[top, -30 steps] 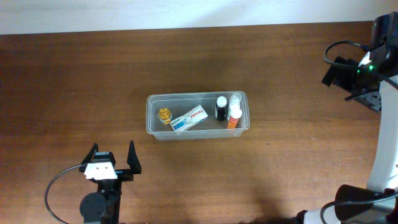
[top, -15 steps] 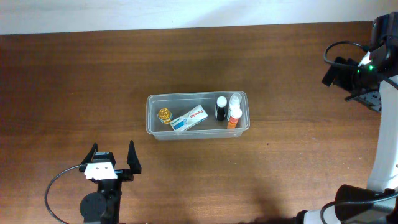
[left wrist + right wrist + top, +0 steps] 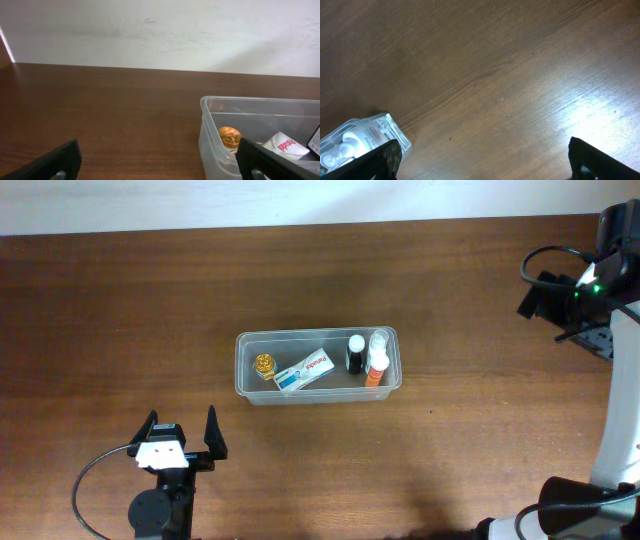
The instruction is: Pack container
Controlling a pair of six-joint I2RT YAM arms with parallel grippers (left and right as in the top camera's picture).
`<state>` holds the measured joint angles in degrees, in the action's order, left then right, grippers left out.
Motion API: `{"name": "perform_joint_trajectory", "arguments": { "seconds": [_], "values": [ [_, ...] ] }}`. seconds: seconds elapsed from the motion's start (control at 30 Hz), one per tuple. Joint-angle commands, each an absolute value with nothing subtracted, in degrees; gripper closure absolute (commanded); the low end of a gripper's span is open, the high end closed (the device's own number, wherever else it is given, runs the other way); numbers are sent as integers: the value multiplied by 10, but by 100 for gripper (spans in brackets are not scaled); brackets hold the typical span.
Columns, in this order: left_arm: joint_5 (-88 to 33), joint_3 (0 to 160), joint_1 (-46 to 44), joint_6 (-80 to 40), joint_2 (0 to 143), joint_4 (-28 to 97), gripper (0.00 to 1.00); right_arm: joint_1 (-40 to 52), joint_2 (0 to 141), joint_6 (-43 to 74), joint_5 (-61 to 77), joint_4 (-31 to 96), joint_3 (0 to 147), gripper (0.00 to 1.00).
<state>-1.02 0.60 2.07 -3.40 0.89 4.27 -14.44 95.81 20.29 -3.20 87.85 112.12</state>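
The container [image 3: 241, 375], a clear plastic tub, stands at the middle of the table. In it are a gold-capped bottle [image 3: 264, 365], a white box [image 3: 303, 371], a black bottle [image 3: 355, 355] and an orange-and-white bottle [image 3: 376, 365]. My left gripper [image 3: 181, 430] is open and empty, on the near side of the tub and apart from it. The left wrist view shows the tub's left end [image 3: 206, 112], the gold cap [image 3: 229, 136] and the box [image 3: 286, 146]. My right gripper [image 3: 536, 297] is open and empty, raised far to the right. Its view shows a tub corner [image 3: 400, 137].
The wooden table top [image 3: 130, 310] lies bare around the tub. A white wall [image 3: 160, 30] runs along the table's far edge. The right arm's cable [image 3: 545, 255] loops at the right edge, and its base [image 3: 580, 505] stands at the lower right.
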Motion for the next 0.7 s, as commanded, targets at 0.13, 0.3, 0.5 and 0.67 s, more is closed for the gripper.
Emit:
{"name": "perform_joint_trajectory", "arguments": {
  "seconds": [0.13, 0.3, 0.5, 0.67],
  "values": [
    [-2, 5, 24, -23, 3, 48, 1, -86, 860, 194, -51, 874, 1125, 1],
    [-2, 5, 24, -23, 3, 48, 1, -8, 771, 194, -97, 857, 1124, 2],
    [-2, 5, 24, -23, 3, 48, 1, 48, 653, 194, -96, 714, 1062, 2],
    [-2, 5, 24, -23, 3, 48, 1, 57, 524, 190, -86, 555, 912, 2]
  ]
}}
